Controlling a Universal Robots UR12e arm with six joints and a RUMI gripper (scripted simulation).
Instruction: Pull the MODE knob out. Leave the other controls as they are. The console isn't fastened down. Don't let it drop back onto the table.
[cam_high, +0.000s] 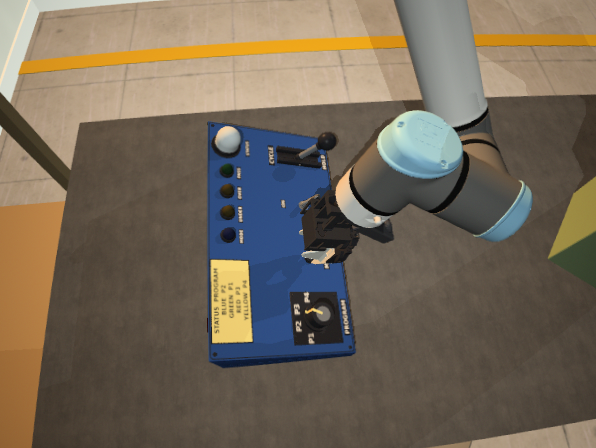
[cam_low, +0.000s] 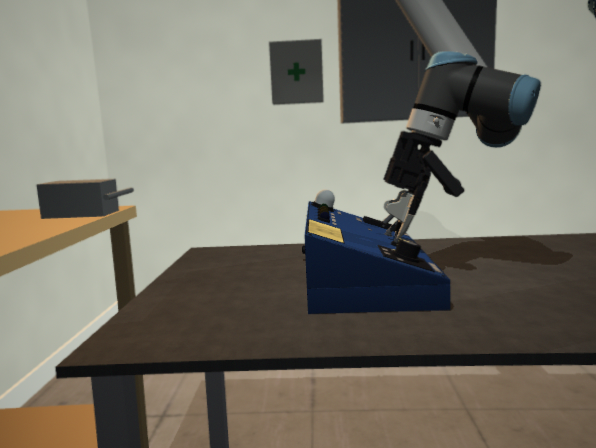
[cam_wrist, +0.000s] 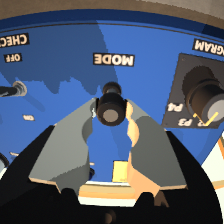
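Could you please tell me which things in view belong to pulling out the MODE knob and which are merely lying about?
Belonging to the job:
- small dark round MODE knob
- black two-jaw gripper, shut on that knob
- sloped blue console

Lying about:
- black ball-topped lever
- dark rotary PROGRAM dial
- white dome lamp
- grey box on the orange side table

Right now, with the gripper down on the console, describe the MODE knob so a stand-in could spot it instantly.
Find the blue console on the dark table; on its sloped face, between the black-balled lever and the PROGRAM dial, a white MODE label is printed. The MODE knob is the small dark round-capped stem by that label, the only control clamped in the gripper.
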